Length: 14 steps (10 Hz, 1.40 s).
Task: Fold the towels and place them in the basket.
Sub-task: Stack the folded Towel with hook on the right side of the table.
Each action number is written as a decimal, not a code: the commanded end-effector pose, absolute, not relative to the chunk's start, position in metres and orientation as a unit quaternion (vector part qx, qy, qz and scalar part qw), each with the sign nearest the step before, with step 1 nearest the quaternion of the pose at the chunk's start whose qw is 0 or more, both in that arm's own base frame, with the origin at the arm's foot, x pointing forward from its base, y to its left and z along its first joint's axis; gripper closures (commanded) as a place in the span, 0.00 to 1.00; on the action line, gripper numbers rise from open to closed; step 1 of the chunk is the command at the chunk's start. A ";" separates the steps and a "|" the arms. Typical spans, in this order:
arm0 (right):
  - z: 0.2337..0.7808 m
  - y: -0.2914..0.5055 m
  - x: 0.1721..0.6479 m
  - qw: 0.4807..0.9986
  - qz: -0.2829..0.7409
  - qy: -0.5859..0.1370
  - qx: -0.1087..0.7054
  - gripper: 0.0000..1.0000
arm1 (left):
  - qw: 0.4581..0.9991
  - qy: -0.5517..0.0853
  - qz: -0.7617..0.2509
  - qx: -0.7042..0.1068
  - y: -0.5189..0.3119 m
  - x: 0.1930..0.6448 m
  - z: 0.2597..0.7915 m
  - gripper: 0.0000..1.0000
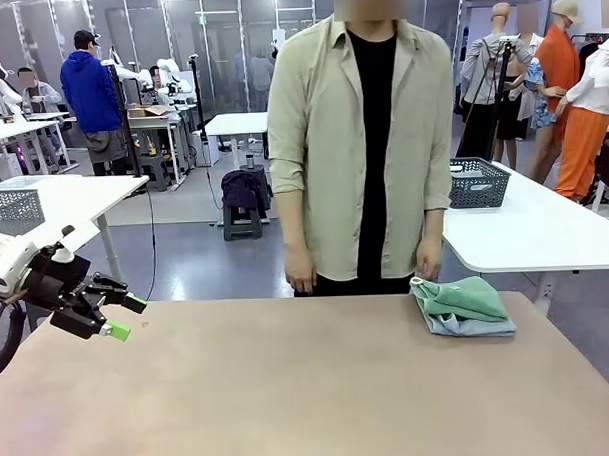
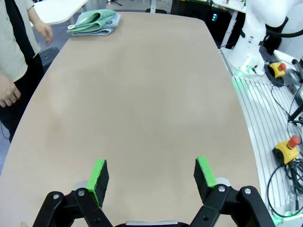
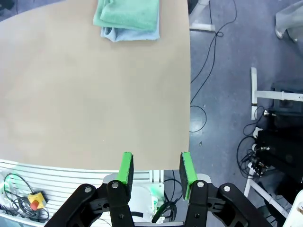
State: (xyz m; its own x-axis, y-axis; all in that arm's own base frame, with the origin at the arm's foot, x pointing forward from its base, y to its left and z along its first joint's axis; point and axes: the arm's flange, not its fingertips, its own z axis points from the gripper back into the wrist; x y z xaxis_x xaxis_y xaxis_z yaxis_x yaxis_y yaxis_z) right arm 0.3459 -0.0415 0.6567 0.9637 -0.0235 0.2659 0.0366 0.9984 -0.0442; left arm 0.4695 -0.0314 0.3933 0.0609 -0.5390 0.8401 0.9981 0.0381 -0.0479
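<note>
Nearest in, the left gripper (image 2: 150, 176) hovering over bare tabletop with green pads (image 2: 99, 175) spread wide and nothing between them; seen from the front, hanging low at the left edge of the table (image 1: 290, 389), well apart from any cloth. Over on the other side, the right gripper (image 3: 154, 168) standing about half open, empty too, poised above the table's near edge with cable-strewn floor beyond. Farther across, at the far right corner, the two towels lying stacked: mint green towel (image 1: 462, 298) on top, loosely folded and a bit rumpled, pale grey-blue towel (image 1: 468, 325) underneath, peeking out along the near edge. Soft looped terry, floppy, with rounded fold lines rather than crisp ones; smooth matte tan tabletop beneath. Just beyond, the person's hand (image 1: 429, 264) hanging close to the pile. Farther back still, a dark grey lattice-mesh basket (image 1: 479, 182) sitting on the white table behind the person, out of easy reach. Risks from here, as a judgement: pinching both layers at once and dragging the pair instead of separating them; limp terry slipping from a shallow pinch and unfolding; pile so near the corner that a nudge could push it off; a reach across crowding that nearby hand.
</note>
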 end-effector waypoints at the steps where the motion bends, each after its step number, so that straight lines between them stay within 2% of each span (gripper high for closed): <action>1: 0.658 -0.043 0.347 0.991 -0.018 -0.129 -0.029 0.49 | 0.646 -0.325 -0.597 -0.347 -0.032 0.470 0.396 0.08; 14: 0.658 -0.043 0.347 0.991 -0.018 -0.129 -0.029 0.49 | 0.646 -0.325 -0.597 -0.347 -0.032 0.470 0.396 0.08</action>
